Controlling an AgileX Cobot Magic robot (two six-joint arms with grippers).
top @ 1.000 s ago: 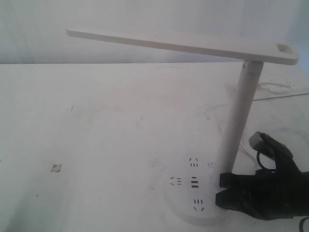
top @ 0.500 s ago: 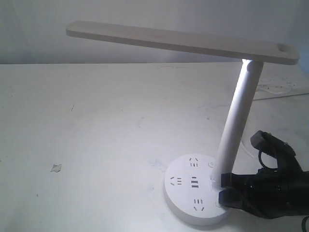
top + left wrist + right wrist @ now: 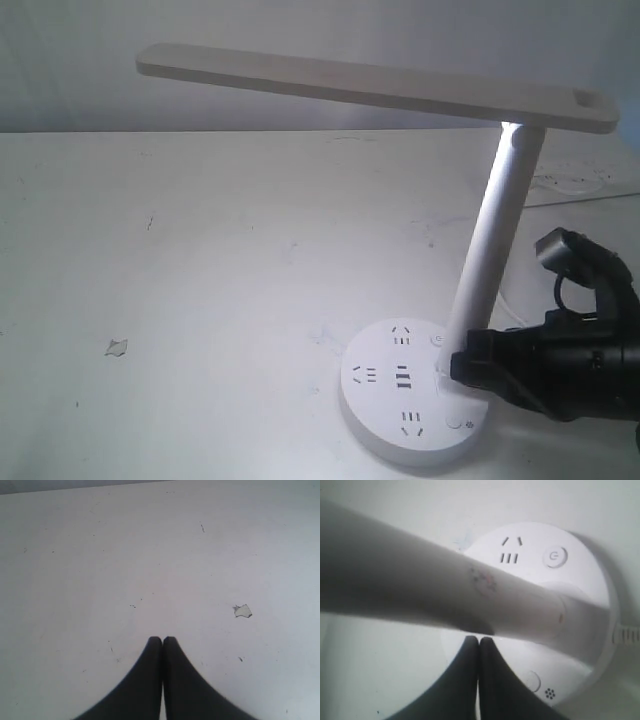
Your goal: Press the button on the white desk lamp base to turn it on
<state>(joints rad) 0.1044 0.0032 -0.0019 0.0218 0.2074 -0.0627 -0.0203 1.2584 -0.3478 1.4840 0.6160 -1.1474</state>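
Plastic at the near rim of the white desk lamp base (image 3: 372, 405) carried the button (image 3: 456, 422), uncovered, its tiny sun-like mark beside it. Just behind it my right gripper (image 3: 455, 368) hung with its jaws pressed together at the foot of the stem (image 3: 495, 230); whether it touched the stem I could not tell. Farther back the stem rose tilted to the long lamp head (image 3: 370, 88), bright where they met, while my left gripper (image 3: 162, 639) was closed too, over the tabletop (image 3: 100, 555) near a small chip (image 3: 243, 611).
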